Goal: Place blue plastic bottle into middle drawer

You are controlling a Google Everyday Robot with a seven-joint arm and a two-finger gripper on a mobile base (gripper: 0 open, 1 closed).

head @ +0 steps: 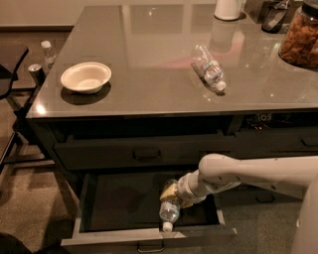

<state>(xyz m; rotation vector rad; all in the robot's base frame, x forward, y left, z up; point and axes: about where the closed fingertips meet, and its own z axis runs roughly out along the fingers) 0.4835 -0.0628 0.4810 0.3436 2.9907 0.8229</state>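
Observation:
The middle drawer (124, 237) is pulled open below the counter, with a dark interior and a small metal loop handle on its grey front. My gripper (172, 192) reaches in from the right on a white arm and sits over the drawer's right half. It is shut on the blue plastic bottle (169, 210). The bottle hangs tilted, its white cap pointing down toward the drawer's front wall. Its bottom end is hidden by my fingers.
A clear ribbed bottle (208, 68) lies on the grey countertop, with a white bowl (85, 77) to its left. A snack jar (300, 37) and a white container (227, 9) stand at the back right. The upper drawer (146, 154) is shut. A chair and a floor bottle (47, 49) are at left.

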